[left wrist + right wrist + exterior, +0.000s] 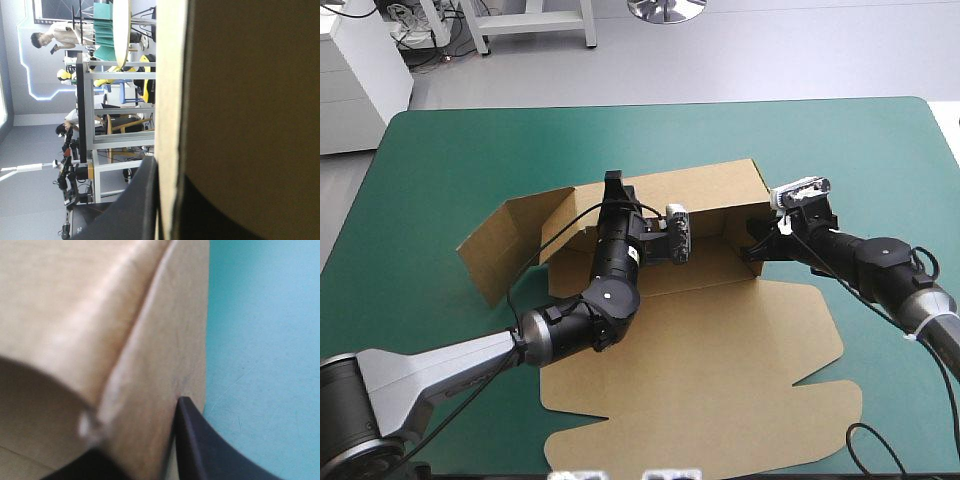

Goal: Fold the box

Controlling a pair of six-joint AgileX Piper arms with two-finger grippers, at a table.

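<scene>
Box (720, 340) lies long side to side, back wall up, left gripper (615, 183) pinching the wall's top and right gripper (758, 247) closing on its right corner.

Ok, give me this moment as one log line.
box: back wall raised, left flap splayed | left gripper: shut on back wall | right gripper: closing on right corner | lid: flat
</scene>
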